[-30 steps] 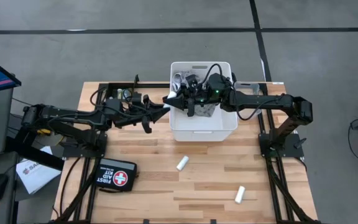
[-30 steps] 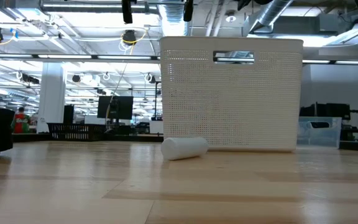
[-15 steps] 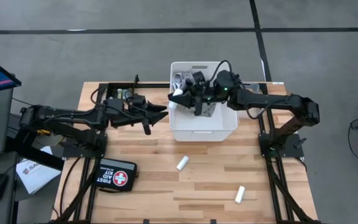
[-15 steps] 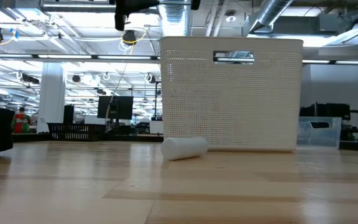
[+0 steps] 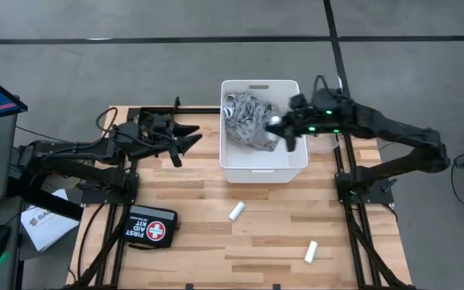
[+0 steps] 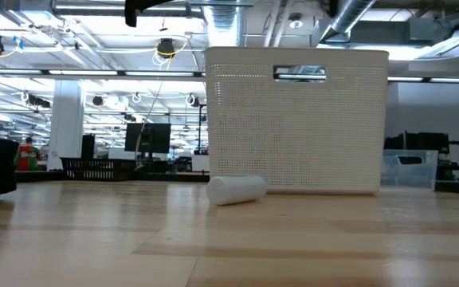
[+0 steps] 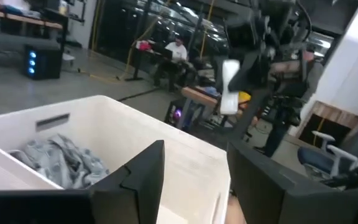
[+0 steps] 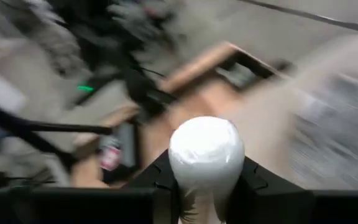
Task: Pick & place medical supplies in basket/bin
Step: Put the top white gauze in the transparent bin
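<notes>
The white tub (image 5: 263, 165) stands at the table's far middle, with the grey patterned cloth (image 5: 248, 119) lying inside it. My right gripper (image 5: 280, 125) hovers over the tub's right half, shut on a white gauze roll (image 5: 275, 122). My left gripper (image 5: 190, 138) is open and empty, left of the tub at about rim height; its wrist view looks over the tub rim (image 7: 135, 124) at the cloth (image 7: 61, 158). Two more gauze rolls (image 5: 236, 212) (image 5: 311, 251) lie on their sides on the near part of the table. One roll (image 6: 236, 190) shows in front of the tub (image 6: 297, 119). My right gripper pinches the gauze roll (image 8: 207, 155) between its two fingers (image 8: 250, 180), one on each side, with a rounded end of the roll toward the wrist camera. The arm reaches in from the table's right. The roll (image 7: 230, 87) is lifted clear, above the tub.
The black FIRST AID KIT pouch (image 5: 151, 228) lies at the table's near left. A small clear bin (image 6: 409, 169) sits beyond the tub's right side. Bare wood lies open between the tub and the loose rolls. Black frame rails run along both table sides.
My right gripper has carried the gauze roll from the tub's left rim toward the table's right, across the tub, uncovering the grey cloth. My left gripper has drawn back toward the table's left, away from the tub.
</notes>
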`<control>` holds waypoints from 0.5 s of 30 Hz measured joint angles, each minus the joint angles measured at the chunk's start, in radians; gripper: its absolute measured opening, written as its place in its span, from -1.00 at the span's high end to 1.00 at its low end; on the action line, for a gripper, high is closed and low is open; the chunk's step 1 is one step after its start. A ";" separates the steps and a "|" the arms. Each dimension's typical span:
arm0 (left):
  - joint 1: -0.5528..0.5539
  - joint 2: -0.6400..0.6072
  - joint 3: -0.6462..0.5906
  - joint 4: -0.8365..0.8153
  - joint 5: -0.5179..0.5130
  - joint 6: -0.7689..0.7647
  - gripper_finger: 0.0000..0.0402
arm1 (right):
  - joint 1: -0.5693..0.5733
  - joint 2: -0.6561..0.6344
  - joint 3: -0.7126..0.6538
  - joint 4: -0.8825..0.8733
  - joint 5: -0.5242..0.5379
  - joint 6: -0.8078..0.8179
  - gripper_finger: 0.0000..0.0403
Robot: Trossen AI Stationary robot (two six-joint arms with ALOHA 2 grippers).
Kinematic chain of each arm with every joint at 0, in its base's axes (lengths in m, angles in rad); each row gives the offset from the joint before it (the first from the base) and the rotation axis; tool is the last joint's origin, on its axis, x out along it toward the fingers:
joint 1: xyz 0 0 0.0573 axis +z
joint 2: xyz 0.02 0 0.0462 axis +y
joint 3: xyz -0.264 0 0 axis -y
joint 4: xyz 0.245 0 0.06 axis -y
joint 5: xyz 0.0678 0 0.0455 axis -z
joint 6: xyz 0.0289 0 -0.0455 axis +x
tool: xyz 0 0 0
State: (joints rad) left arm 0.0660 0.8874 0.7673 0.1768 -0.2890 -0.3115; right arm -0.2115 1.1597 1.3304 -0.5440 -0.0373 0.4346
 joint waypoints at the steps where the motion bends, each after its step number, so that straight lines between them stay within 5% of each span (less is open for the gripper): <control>1: 0.007 -0.007 0.000 -0.002 0.000 0.001 0.17 | 0.000 -0.029 0.000 -0.066 0.044 0.009 0.63; 10: 0.051 -0.006 0.000 -0.028 0.000 0.001 0.18 | -0.030 -0.213 0.000 -0.420 0.467 0.170 0.63; 15: 0.060 0.010 0.000 -0.029 0.000 -0.004 0.20 | -0.152 -0.204 0.000 -0.638 0.595 0.335 0.63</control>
State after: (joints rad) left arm 0.1261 0.8976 0.7673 0.1481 -0.2886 -0.3154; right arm -0.3631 0.9562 1.3304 -1.1822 0.5576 0.7692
